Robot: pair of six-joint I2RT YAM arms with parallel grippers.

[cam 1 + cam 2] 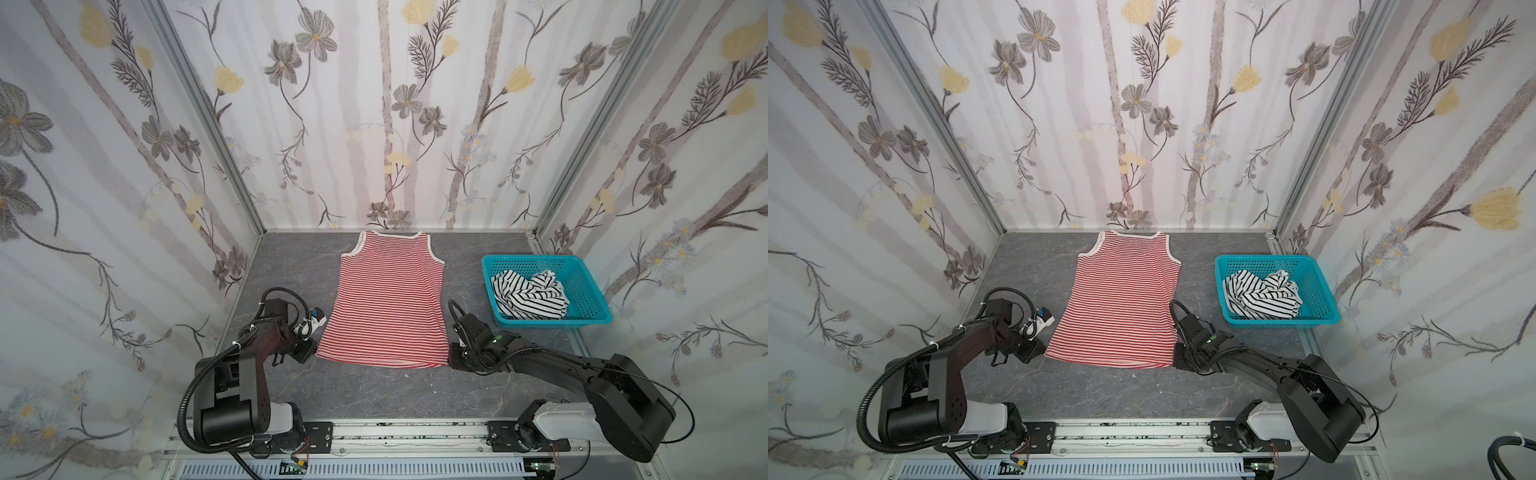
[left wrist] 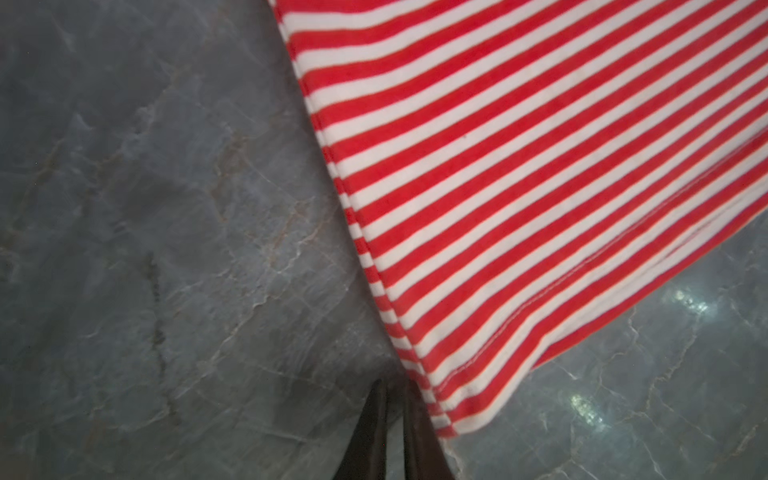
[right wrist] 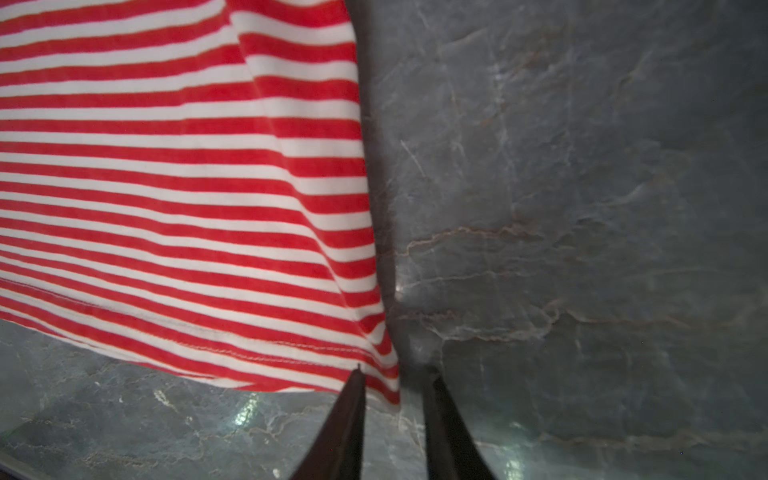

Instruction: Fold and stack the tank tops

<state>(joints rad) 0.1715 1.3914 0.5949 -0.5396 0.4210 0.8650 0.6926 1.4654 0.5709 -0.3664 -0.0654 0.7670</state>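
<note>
The left gripper (image 2: 392,384) sits at the near-left hem corner of the red-and-white tank top (image 1: 388,299), its fingers almost pressed together. The cloth lies just beside them, not between. A lift from here would likely come up empty on that side, dragging the hem askew. The top lies spread flat at the middle of the grey surface (image 1: 374,399), neck toward the back wall. At the near-right corner the right gripper (image 3: 395,370) stands spread, with the hem's tip in the gap. If it closes too shallow, the knit could slip free mid-fold and bunch. Farther right, a turquoise basket (image 1: 592,291) holds the black-and-white tank top (image 1: 528,297), crumpled and unfolded, with nothing else visible inside.
</note>
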